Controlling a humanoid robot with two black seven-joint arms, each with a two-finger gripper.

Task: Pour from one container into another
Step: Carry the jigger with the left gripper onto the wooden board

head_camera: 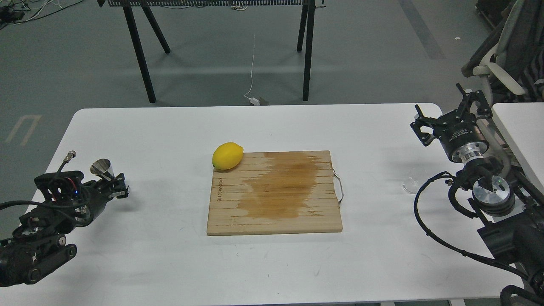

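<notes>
Glass cup [410, 185]: clear, small, faint against the white surface [170, 255], standing at its right side, well right of the cutting board, just beside the right arm's cable.

Surface: white, rounded corners, carries all items below.

Cutting board [274, 192]: wooden, near centre, a dark wet-looking stain across its middle, metal loop handle on its right edge.

Left claw [115, 185]: black, over the left part of the surface, fingers closed on the metal jigger.

Right claw [449, 114]: black, raised over the right far corner of the surface, fingers spread wide, holding nothing, well apart from the glass cup.

Lemon [227, 156]: yellow, at the board's far left corner, resting partly on the board edge.

Jigger [103, 168]: shiny steel, cone mouth uppermost, tilted, gripped low by the left claw, well left of the board.
</notes>
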